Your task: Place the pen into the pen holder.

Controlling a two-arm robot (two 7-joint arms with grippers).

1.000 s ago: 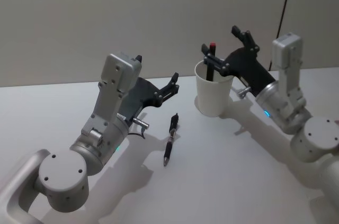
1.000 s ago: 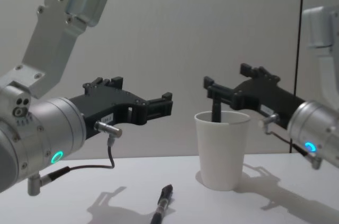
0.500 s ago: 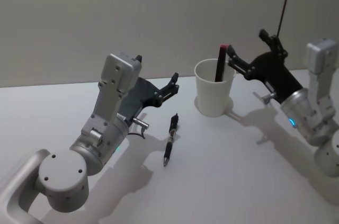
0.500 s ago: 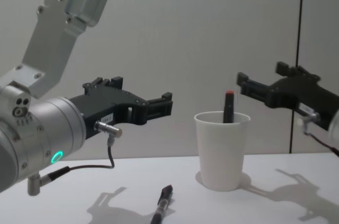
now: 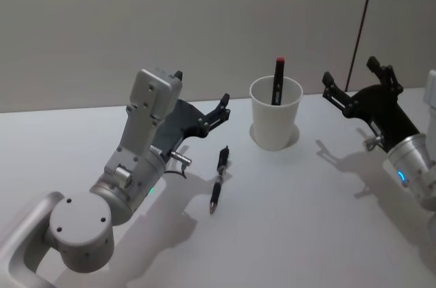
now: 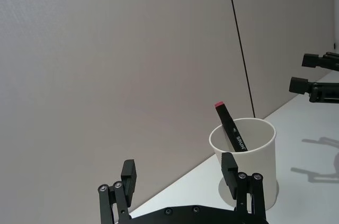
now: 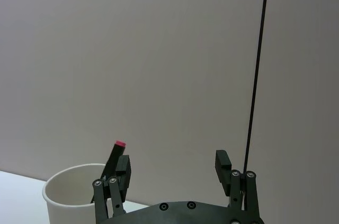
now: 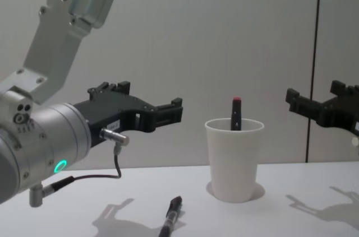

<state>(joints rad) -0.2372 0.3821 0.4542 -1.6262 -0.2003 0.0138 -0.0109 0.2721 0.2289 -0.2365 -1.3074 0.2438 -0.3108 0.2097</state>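
Released by the right pincer (image 5: 349, 75), the red-capped marker (image 5: 278, 84) now stands in the pen holder (image 5: 274, 124), leaning on its rim. That pincer has withdrawn rightward, jaws wide and empty. The left pincer (image 5: 223, 107) hovers open near a second pen (image 5: 219, 178) lying on the surface (image 5: 306, 220), probably the next item.

Matt white paper pen holder (image 5: 274, 124) on a smooth, matt table (image 5: 293, 227); its pen (image 5: 278, 80) looks like black plastic, as do the left gripper (image 5: 223, 107) at 9 o'clock and the right gripper (image 5: 349, 73) at 3 o'clock. The left arm (image 5: 146, 121) is satin silver metal.
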